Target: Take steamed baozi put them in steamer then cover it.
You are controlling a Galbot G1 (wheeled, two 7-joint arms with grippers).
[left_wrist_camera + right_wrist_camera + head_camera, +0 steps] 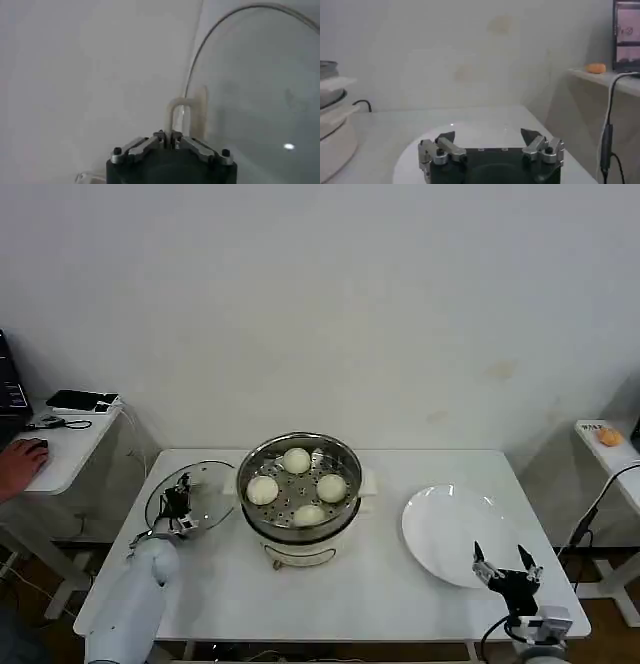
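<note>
While four steamed baozi (297, 460) sat in the steamer (340, 529), the left gripper (179, 509) pinched the glass lid's (212, 482) handle (173, 114) beside it; the right gripper (506, 566), fingers spread, hovered over the white plate (440, 524).

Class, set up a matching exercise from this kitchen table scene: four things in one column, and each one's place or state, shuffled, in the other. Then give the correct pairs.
Things:
1. steamed baozi
2. glass lid
3. white plate
4. right gripper

Places or states:
A. bare, on the table to the right of the steamer
B. open, at the plate's near edge
C. all four on the perforated tray inside the steamer
D. on the table left of the steamer, its handle clamped by the left gripper

Pairs: 1-C, 2-D, 3-A, 4-B
</note>
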